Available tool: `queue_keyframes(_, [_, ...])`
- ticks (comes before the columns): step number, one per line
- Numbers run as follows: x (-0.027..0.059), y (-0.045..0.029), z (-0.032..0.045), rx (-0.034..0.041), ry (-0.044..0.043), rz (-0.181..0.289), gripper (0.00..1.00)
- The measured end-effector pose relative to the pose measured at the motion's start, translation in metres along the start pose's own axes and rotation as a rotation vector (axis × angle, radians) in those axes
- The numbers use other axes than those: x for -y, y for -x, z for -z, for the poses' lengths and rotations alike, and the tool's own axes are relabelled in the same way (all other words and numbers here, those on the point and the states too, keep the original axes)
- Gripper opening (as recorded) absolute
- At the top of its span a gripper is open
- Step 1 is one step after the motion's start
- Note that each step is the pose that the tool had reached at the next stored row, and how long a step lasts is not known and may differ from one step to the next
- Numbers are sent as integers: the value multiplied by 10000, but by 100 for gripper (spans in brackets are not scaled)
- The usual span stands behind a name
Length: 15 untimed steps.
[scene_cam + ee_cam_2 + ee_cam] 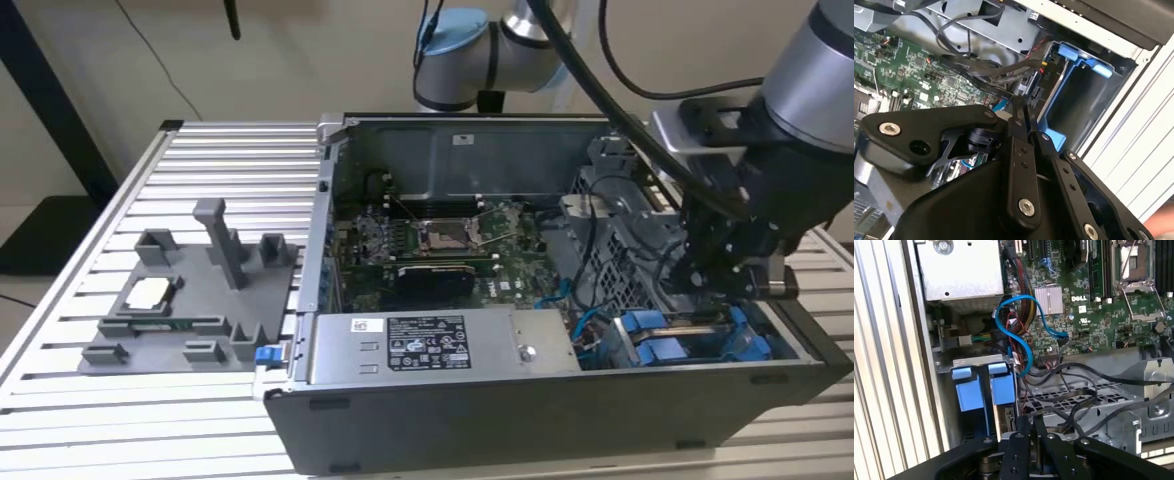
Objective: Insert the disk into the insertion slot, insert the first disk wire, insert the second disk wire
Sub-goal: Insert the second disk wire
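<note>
The disk sits on edge in the insertion slot at the corner of the open computer case, and its blue carrier tab stands above it. In the exterior view the blue carriers lie at the case's near corner on the view's right. My gripper hangs over that bay. In both wrist views its black fingers are pressed nearly together. The gripper appears shut on a thin dark disk wire, right beside the disk's end and a black plug.
A blue cable loops from the motherboard down to the bay. Loose black wires cross the metal cage beside my fingers. The power-supply box fills the case's near side. A grey parts fixture lies on the slatted table.
</note>
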State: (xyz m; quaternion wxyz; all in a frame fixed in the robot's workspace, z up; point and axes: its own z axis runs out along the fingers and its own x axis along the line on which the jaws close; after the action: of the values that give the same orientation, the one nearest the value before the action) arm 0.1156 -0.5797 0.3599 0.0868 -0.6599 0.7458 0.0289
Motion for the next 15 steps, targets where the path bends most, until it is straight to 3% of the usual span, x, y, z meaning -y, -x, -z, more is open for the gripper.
queue_keyframes(15, [30, -114, -83, 77, 30, 867, 15])
